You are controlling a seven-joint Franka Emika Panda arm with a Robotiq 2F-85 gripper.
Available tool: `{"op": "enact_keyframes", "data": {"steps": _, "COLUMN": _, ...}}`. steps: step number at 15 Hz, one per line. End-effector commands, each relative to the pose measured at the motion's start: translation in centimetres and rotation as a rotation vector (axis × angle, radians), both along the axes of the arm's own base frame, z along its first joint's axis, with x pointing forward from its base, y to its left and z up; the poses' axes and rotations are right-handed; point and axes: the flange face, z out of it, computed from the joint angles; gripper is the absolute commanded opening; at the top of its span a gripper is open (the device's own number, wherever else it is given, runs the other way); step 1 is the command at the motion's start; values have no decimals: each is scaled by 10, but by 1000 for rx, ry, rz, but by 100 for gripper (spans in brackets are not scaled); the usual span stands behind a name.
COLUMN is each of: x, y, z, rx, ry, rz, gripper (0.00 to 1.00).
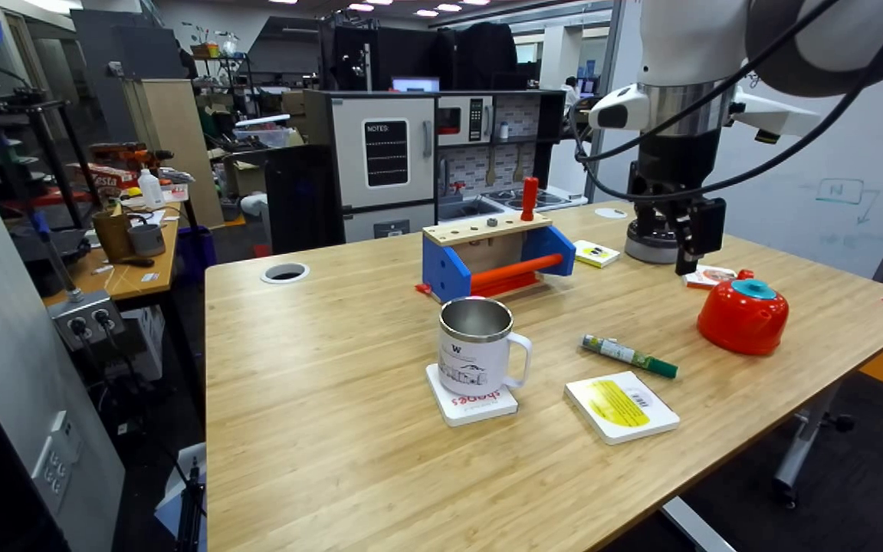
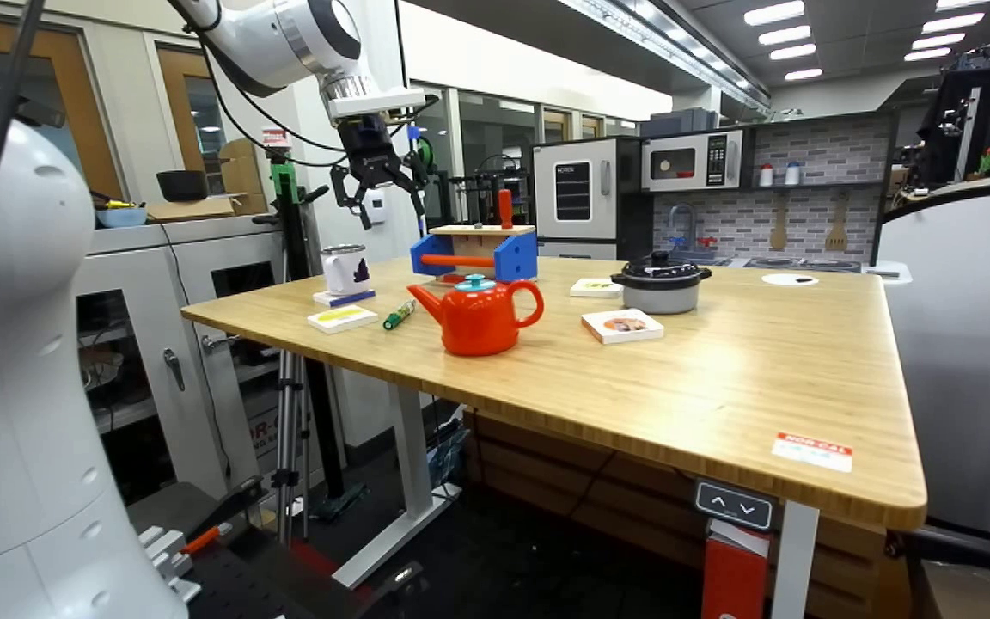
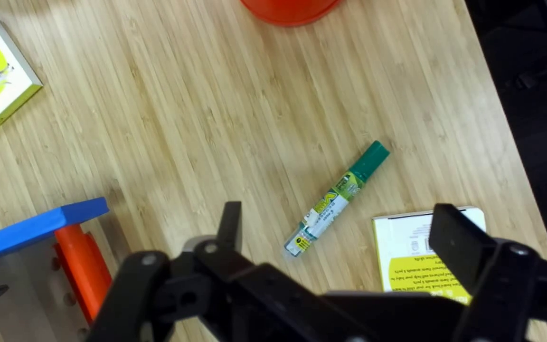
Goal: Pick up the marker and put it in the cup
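The gripper [image 2: 394, 217] hangs in the air above the counter [image 1: 319, 445], its jaws spread wide and nothing in their hold. Lower down, the green marker pen [image 3: 334, 200] lies flat on the counter; in the wrist view it sits between the two fingers [image 3: 461, 247] sideways and mostly ahead of their tips. Its long axis runs aslant to the line along which the jaws would close, the clear end nearer the gripper, the dark green cap away. The descent would seem to call for a turn of the wrist too, so the jaws close across the barrel.

Off the marker's clear end, the white steel-lined mug [image 1: 474, 353] stands upright on a board book lettered "shapes" [image 1: 461, 414], mouth up. Just beside the marker's long side lies a board book with a yellow patch [image 1: 622, 408]; one finger overlaps it in the wrist view and could land on its edge. The red teapot [image 1: 744, 318] stands past the cap, apart from the marker; the wooden toy workbench [image 1: 516, 270] is beyond the clear end, likely no hindrance.
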Motion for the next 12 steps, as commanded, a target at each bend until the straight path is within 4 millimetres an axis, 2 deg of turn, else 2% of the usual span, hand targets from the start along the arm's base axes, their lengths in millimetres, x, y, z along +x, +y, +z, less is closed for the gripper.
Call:
{"op": "enact_keyframes", "data": {"steps": 1, "x": 1, "y": -1, "z": -2, "rx": -5, "ry": 6, "rz": -23, "gripper": 100}}
{"op": "enact_keyframes", "data": {"steps": 5, "x": 11, "y": 10, "z": -8, "rx": 5, "ry": -4, "rz": -111, "gripper": 100}}
{"op": "enact_keyframes", "data": {"steps": 12, "x": 31, "y": 59, "z": -4, "rx": 95, "ry": -21, "rz": -158, "gripper": 100}}
